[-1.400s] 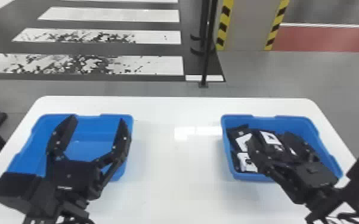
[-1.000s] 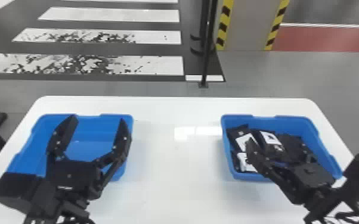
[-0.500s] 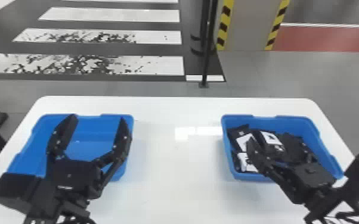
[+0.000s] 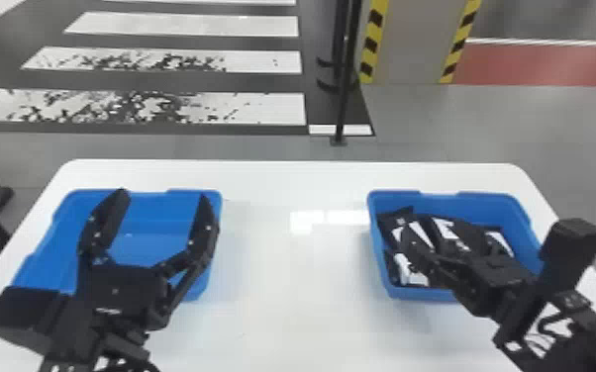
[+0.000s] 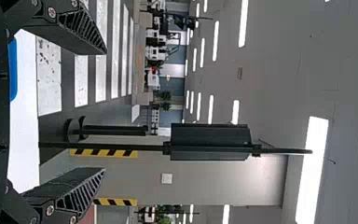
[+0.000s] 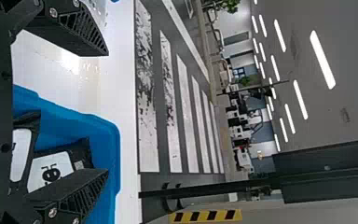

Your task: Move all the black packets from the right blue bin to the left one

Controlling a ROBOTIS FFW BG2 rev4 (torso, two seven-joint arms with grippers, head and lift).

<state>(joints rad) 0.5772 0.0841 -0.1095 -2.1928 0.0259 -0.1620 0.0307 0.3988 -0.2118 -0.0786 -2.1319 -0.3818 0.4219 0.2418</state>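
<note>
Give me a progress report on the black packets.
Done: seemingly none; the left blue bin shows bare floor. In hand: nothing; the left gripper and right gripper are open, nothing between their fingers. Remaining: several black packets in the right blue bin.

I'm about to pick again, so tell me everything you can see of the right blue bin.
The right blue bin is an open-topped, rounded-cornered box, apparently plastic, its far rim dipping between raised ends. It sits upright on the white table, near the table's right side. Black packets with white panels lie jumbled inside. The right gripper, fingers apart, partly hides it; I can't tell whether they touch.
</note>
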